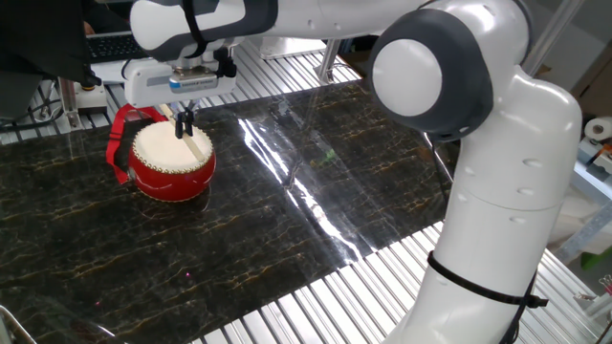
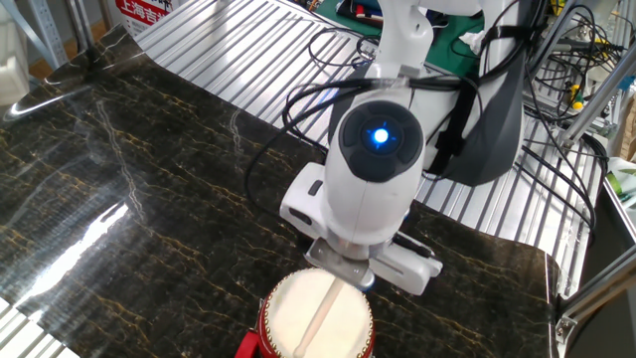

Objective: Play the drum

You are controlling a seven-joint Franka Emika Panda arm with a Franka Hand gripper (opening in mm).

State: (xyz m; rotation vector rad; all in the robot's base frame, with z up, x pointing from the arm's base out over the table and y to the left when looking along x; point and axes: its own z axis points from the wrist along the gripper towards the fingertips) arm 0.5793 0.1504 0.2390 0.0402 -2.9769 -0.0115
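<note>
On the left of the dark marbled bench (image 1: 287, 210) stands the small round red drum with a cream-white skin head (image 1: 172, 159), its red strap partly hidden behind it. Above it, the hand (image 1: 185, 123) is clamped on a thin light wooden stick (image 1: 194, 146) slanting onto the skin; in the other fixed view the arm hides the fingers.

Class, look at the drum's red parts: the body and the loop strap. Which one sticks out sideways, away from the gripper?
The red loop strap. It loops out from the drum on the side away from the gripper, whereas the red body sits directly under the cream skin.
</note>
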